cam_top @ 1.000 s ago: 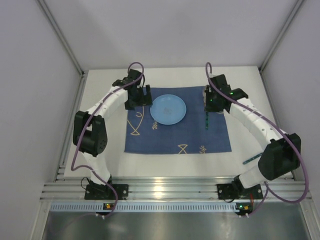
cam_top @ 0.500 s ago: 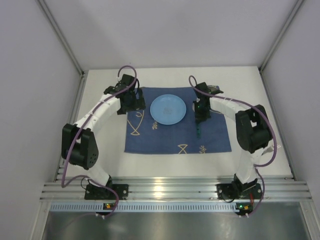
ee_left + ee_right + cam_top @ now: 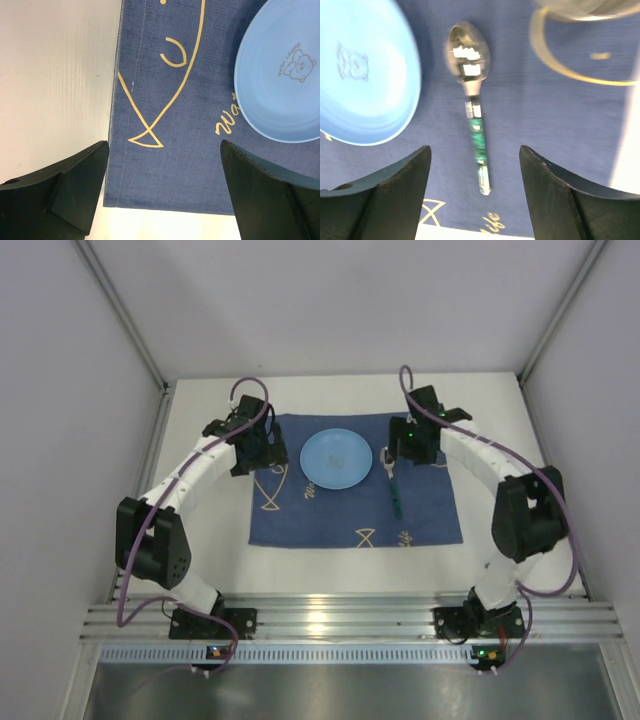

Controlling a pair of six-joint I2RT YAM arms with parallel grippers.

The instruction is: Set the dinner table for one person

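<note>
The white dinner table (image 3: 340,565) carries a dark blue fish-patterned mat (image 3: 430,510) with a light blue plate (image 3: 336,458) on its far half. A spoon (image 3: 393,485) with a green handle lies flat on the mat just right of the plate, bowl pointing away. My right gripper (image 3: 411,447) hovers above the spoon's handle, open; in the right wrist view the spoon (image 3: 476,130) lies free between the spread fingers (image 3: 395,200), touching neither. My left gripper (image 3: 262,448) stands open over the mat's far-left corner, with nothing between its fingers (image 3: 60,190).
White enclosure walls rise on three sides of the table. A blurred grey rounded rim (image 3: 585,7) shows at the top right of the right wrist view, at the mat's far edge. In the left wrist view the plate (image 3: 285,75) lies right of the gripper, bare table (image 3: 55,75) on the left.
My right gripper went from shut on the spoon to open, and the spoon now lies on the mat beside the plate. The right wrist came down and slightly left. The left gripper shifted slightly left.
</note>
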